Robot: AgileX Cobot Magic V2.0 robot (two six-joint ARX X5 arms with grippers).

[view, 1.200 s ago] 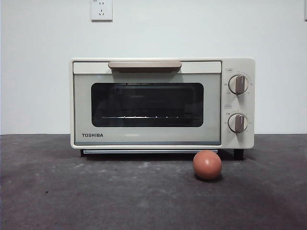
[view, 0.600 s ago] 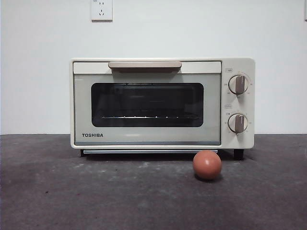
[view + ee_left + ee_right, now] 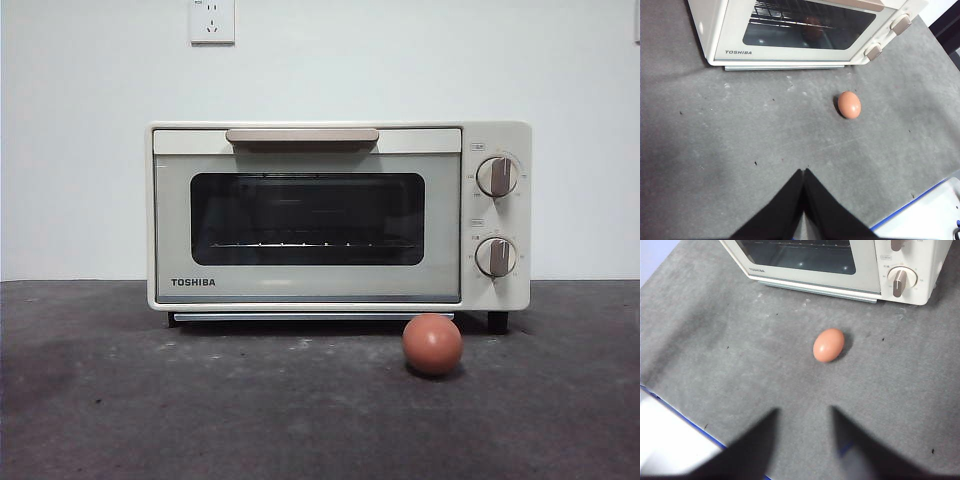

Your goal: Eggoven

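Front view: the toaster oven [image 3: 338, 217] stands on the dark grey table [image 3: 150, 400] with its door shut. The egg [image 3: 432, 344] lies on the table just in front of the oven's right end, a little left of the two knobs [image 3: 497, 176]. A wall socket [image 3: 212, 20] sits above. Neither of my arms shows here.

Left wrist view: my left gripper [image 3: 803, 175] has its jaws pressed together, holding nothing, well apart from the egg [image 3: 849, 104]. Bare table lies between.

Right wrist view: my right gripper [image 3: 805, 415] has its jaws slightly open, empty, facing the egg [image 3: 829, 345], with nothing between.
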